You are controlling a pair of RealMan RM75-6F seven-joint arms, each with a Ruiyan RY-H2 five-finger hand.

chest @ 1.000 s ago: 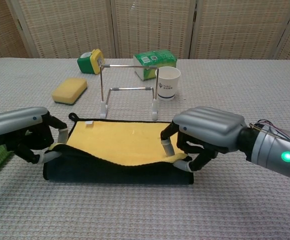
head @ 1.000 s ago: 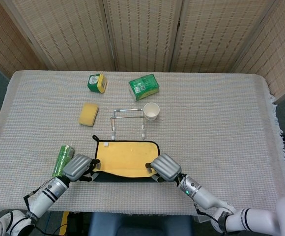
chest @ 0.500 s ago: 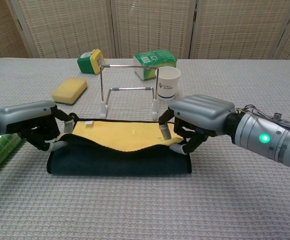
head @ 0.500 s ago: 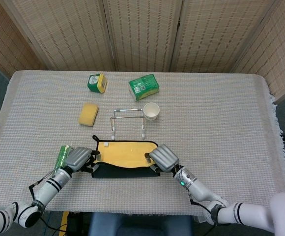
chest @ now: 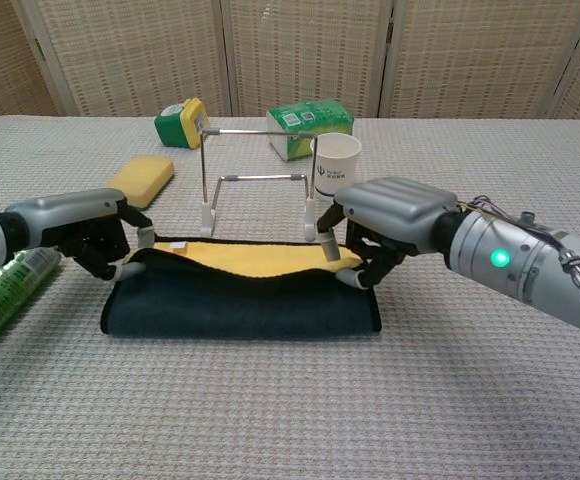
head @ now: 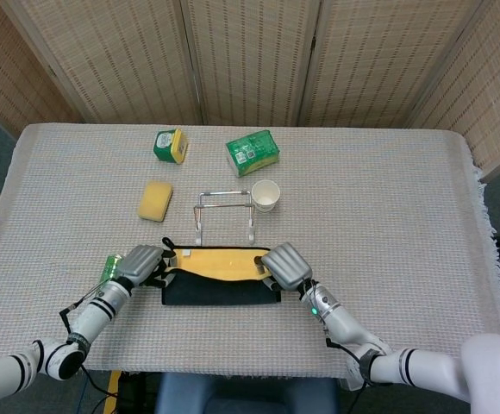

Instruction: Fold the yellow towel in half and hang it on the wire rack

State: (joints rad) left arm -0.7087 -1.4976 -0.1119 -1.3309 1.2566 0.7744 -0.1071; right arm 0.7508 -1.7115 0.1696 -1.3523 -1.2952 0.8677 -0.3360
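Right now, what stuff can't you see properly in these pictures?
- Writing on the green box and the paper cup: too small in both views.
- The table under the towel: covered.
- Green bottle: cut off by the chest view's left edge, partly behind the left hand in the head view.

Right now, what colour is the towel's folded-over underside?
Dark, nearly black, on the towel; the chest view shows it best.
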